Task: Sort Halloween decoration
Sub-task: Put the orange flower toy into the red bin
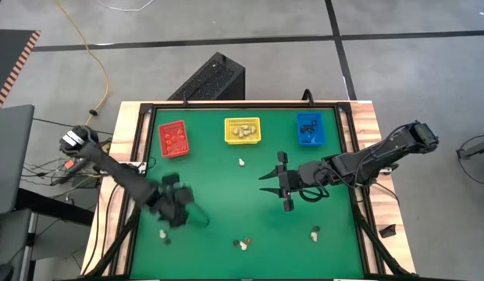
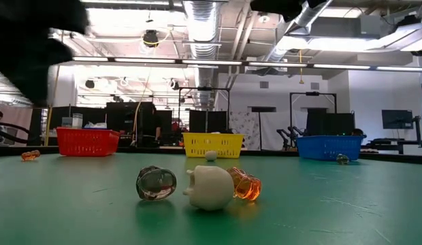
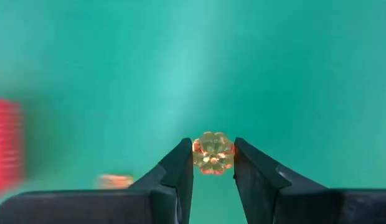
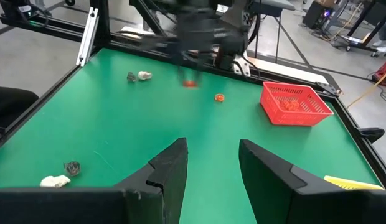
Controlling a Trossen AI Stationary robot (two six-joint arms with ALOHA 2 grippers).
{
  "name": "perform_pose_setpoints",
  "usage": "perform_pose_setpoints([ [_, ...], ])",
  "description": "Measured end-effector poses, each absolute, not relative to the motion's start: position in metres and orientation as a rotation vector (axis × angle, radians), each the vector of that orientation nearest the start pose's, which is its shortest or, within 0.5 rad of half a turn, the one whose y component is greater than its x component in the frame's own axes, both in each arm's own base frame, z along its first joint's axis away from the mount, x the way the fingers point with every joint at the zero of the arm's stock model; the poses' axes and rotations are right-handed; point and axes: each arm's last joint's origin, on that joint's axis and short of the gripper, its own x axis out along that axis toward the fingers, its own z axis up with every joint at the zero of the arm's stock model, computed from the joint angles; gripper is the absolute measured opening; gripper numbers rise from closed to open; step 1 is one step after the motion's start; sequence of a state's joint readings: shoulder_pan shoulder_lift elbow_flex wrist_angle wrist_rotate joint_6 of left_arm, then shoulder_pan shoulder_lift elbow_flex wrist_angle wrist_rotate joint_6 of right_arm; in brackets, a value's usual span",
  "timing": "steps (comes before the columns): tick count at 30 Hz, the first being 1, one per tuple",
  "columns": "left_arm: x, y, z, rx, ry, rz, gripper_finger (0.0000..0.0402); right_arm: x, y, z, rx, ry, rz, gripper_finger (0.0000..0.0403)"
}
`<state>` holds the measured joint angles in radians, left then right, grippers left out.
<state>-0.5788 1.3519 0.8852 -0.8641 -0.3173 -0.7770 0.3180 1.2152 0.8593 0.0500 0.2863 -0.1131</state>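
Green table [image 1: 226,187] first, with three bins along the far edge: one red [image 1: 173,138] at left, one yellow [image 1: 242,130] in the middle, one blue [image 1: 310,129] at right, each already holding some pieces. Two arms next: left gripper [image 3: 213,148] near-left over the table, clamped on one orange trinket [image 3: 213,155] pinched across its widest part between the fingertips; right gripper [image 4: 211,146] hanging mid-table right of centre, fingers spread, holding nothing. Then the loose Halloween decoration: probably very light, hard plastic, rounded and glossy, so likely to roll or squirt out of a pinch; best taken across the middle from straight above, with gentle closing. Counted on the table, as far as can be made out: four cream, namely one [image 1: 241,162] just near of the yellow bin, one [image 2: 209,187] in the near-centre cluster, one [image 4: 55,181] near-right, one near-left; three dark or clear, one [image 2: 156,184] in that cluster, one [image 4: 71,167] beside the near-right cream piece, one beside the near-left cream piece; two orange, one [image 2: 245,185] touching the cluster's cream piece, one [image 4: 218,97] near-left, close to the left gripper.
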Motion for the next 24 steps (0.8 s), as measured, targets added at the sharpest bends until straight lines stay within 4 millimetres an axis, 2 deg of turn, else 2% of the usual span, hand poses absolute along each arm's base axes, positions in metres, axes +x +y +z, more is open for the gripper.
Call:
perform_pose_setpoints([
  [4, 0.2, -0.059, 0.23, -0.069, 1.163, 0.451, 0.0088, 0.259, 0.077, 0.293, -0.203, 0.288, 0.048, 0.0175],
  [8, 0.195, 0.003, 0.241, -0.133, 1.157, 0.681, 0.0088, 0.259, 0.077, 0.293, -0.204, 0.288, 0.048, 0.0175],
  [12, 0.191, 0.057, 0.243, -0.21, 1.162, 0.818, 0.0088, 0.259, 0.077, 0.293, -0.222, 0.288, 0.05, 0.0175],
  [15, 0.183, 0.096, 0.237, -0.363, 1.181, 0.901, 0.0088, 0.259, 0.077, 0.293, -0.222, 0.29, 0.05, 0.0175],
  [19, 0.167, 0.135, 0.226, -0.556, 1.202, 1.009, 0.0089, 0.259, 0.077, 0.293, -0.224, 0.294, 0.05, 0.0175],
  [24, 0.156, 0.158, 0.218, -0.612, 1.206, 1.074, 0.0107, 0.258, 0.076, 0.291, -0.228, 0.309, 0.051, 0.0175],
])
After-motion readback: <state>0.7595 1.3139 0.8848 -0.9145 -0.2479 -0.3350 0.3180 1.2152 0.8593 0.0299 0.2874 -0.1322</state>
